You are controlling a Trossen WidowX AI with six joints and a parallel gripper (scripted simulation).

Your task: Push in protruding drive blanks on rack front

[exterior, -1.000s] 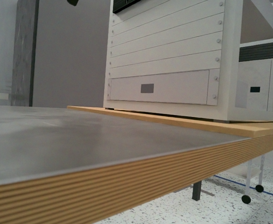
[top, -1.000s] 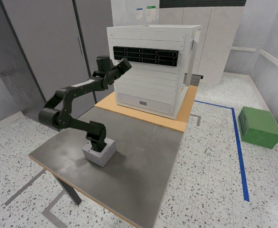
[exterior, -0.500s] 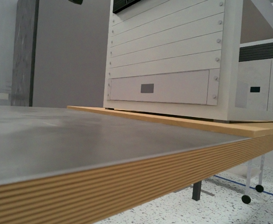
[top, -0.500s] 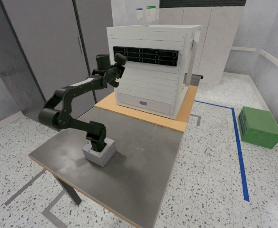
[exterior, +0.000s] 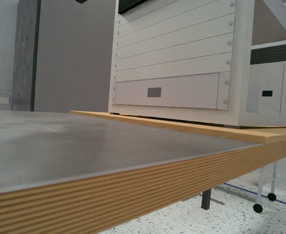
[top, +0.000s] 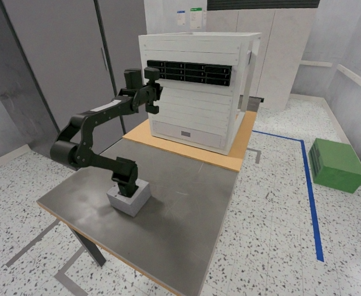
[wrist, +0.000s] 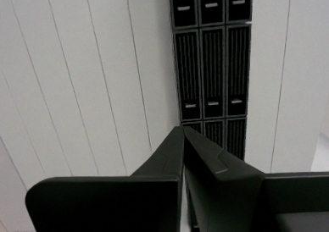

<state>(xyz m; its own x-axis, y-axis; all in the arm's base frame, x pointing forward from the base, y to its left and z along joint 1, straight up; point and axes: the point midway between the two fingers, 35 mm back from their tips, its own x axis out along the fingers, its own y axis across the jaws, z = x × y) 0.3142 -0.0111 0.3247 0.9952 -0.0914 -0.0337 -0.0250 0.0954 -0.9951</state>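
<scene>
I have the claw [wrist: 184, 130] fully together with nothing between the fingers; in the wrist view the two black fingers meet along one seam and taper to a shared tip. The view is rolled a quarter turn, so the rows of drive blanks [wrist: 212, 69] run up and down the picture. The fingertips sit at the near end of that black grid, right against the edge where the blanks meet the white blanking panels [wrist: 85, 91], with the tip overlapping the lowest visible blanks. I cannot tell from here whether the tip actually touches the face.

From the top camera, the claw [top: 152, 109] is at the left front corner of the white rack [top: 193, 105], just below the left end of the drive bay [top: 188, 72]. The wrist is turned so the jaws stand one above the other, with the claw pointing forward at the panels. I cannot tell from this angle which blanks stick out.

The rack stands on a tan board [top: 205, 152] at the far end of the grey table [top: 180, 207]. In the low exterior view, the rack [exterior: 175, 50] has a thin dark gap under its front lower edge above the board [exterior: 213, 132]. The arm's grey base block [top: 135, 202] sits on the near left of the table.
</scene>
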